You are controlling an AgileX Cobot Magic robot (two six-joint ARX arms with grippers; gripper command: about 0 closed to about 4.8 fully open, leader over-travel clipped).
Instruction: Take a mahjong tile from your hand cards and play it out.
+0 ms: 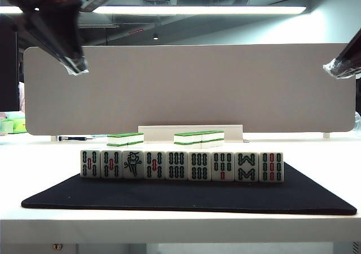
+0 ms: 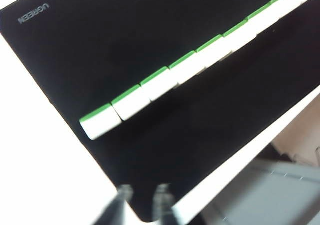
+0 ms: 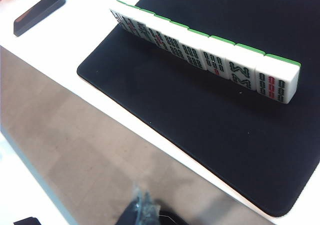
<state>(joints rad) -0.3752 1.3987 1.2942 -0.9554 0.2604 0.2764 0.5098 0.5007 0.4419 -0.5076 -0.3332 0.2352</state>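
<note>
While nine hand cards (image 1: 181, 165) stood upright in a touching row on the black mat (image 1: 186, 196), the mahjong tile (image 1: 132, 164) with the bird face sat third from the exterior view's left end, untouched. The left gripper (image 1: 76, 66) hung high above the row's left end, fingertips (image 2: 121, 195) slightly parted and empty. The right gripper (image 1: 340, 68) hovered high at the right, its jaws shut.

A white table (image 1: 180, 226) carries a black mat (image 1: 186, 200) and green-backed tiles (image 1: 197, 136).

Black left gripper (image 1: 75, 66) and right gripper (image 1: 340, 68), fingertips seemingly plastic-wrapped.
</note>
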